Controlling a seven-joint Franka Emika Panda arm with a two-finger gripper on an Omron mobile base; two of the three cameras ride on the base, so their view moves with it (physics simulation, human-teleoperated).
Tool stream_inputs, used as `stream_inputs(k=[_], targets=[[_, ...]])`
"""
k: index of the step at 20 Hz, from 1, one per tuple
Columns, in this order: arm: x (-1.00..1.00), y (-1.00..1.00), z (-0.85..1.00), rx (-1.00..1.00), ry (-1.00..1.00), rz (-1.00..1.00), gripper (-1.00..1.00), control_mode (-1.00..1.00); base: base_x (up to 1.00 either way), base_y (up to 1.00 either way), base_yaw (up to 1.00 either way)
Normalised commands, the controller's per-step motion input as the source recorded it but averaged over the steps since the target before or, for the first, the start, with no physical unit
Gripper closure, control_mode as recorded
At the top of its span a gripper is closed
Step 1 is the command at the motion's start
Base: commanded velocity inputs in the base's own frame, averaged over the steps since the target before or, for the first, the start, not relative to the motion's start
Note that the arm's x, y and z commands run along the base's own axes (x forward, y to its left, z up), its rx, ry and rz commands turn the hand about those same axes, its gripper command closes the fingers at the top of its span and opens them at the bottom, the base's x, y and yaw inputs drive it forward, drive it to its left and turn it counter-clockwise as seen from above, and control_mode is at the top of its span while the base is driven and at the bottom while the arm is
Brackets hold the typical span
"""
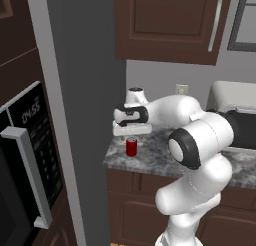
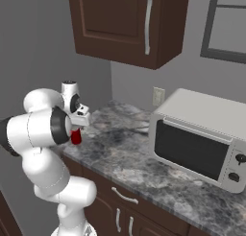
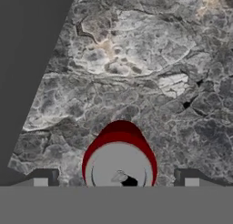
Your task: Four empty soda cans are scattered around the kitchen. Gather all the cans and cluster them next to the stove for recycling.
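Directly under the wide-open tool (image 3: pixel 116 178), a small red soda can (image 3: pixel 119 157) with silvery top stands upright.

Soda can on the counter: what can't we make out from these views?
- Soda can: hand view, lower body cut off by the bottom band.
- Can's top: left base view, barely seen under the hand; fingers show tips only.
- Can in right base view: edge behind the arm.
- Toaster oven: left base view, cut by right edge.

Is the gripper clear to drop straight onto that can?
Probably yes: the open gripper hangs right above the upright can, a fingertip on either side, with bare counter around it.
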Motion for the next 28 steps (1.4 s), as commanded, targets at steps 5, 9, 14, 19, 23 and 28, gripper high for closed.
stream_inputs(k=[5, 9, 14, 19, 23, 28], targets=[[0.26, 0.09, -0.06, -0.03, 0.01, 0.0, -1.0, -1.0, 0.0, 0.0, 0.0], [0.0, 0.2, 0.0, 0.0, 0.01, 0.0, -1.0, -1.0, 0.0, 0.0, 0.0], [-0.06, 0.03, -0.1, 0.0, 0.03, 0.0, -1.0, -1.0, 0.0, 0.0, 0.0], [-0.04, -0.07, 0.2, 0.0, 0.0, -0.01, -1.0, -1.0, 0.0, 0.0, 0.0], [-0.37, -0.01, 0.04, 0.0, 0.0, 0.0, -1.0, -1.0, 0.0, 0.0, 0.0], [-0.04, -0.01, 0.0, 0.0, 0.0, 0.0, -1.0, -1.0, 0.0, 0.0, 0.0]])
